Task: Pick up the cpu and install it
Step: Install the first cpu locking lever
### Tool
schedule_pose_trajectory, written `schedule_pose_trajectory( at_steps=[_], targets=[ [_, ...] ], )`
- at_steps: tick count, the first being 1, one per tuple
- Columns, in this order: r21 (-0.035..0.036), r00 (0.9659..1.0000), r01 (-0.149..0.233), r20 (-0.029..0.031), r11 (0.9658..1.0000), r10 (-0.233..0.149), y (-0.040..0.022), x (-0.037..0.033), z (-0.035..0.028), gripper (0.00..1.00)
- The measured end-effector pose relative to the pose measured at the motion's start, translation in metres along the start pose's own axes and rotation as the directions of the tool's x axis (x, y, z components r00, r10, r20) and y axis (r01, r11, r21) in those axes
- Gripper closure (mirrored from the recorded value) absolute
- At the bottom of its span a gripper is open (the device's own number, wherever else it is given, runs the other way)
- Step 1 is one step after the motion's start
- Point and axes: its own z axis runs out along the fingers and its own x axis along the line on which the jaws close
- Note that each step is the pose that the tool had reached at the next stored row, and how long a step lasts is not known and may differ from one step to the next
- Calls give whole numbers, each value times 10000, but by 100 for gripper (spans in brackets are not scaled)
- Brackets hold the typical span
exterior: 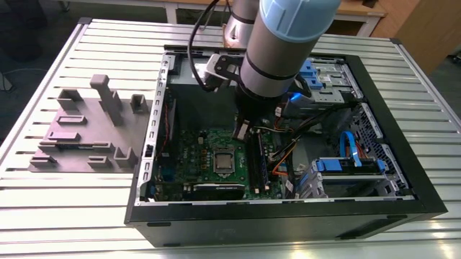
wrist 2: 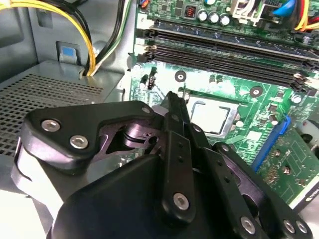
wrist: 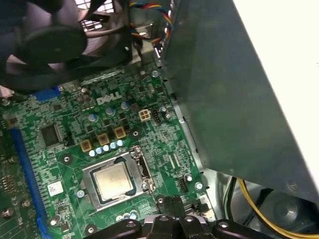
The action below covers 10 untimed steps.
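Note:
The cpu (wrist: 113, 180) lies flat in its socket on the green motherboard (wrist: 65, 119), its silvery top framed by the metal socket frame (wrist: 89, 172). It also shows in the second wrist view as the cpu (wrist 2: 212, 117), and in the exterior view as the cpu (exterior: 223, 162) inside the open computer case. My gripper (exterior: 243, 131) hangs just above the board, a little past the socket on the memory-slot side. In both wrist views the gripper (wrist 2: 171, 98) (wrist: 172, 203) looks shut with nothing in it, and it does not touch the cpu.
The black case wall (exterior: 288, 216) rings the board. A big grey box (wrist: 234, 99) stands close beside the gripper, with yellow cables (wrist 2: 87, 47) near it. Memory slots (wrist 2: 224, 47), a fan (wrist: 55, 40) and blue drive brackets (exterior: 346, 164) crowd the case. A grey fixture (exterior: 86, 129) sits outside on the slatted table.

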Motion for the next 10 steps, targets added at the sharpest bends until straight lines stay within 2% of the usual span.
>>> schedule_pose_trajectory(
  at_steps=[7, 10],
  targets=[
    [-18, 9999, 164, -18, 9999, -164, -26, 69, -9, 90],
    [-53, 9988, 491, -57, 9988, -491, -27, 71, -9, 90]
  ],
)
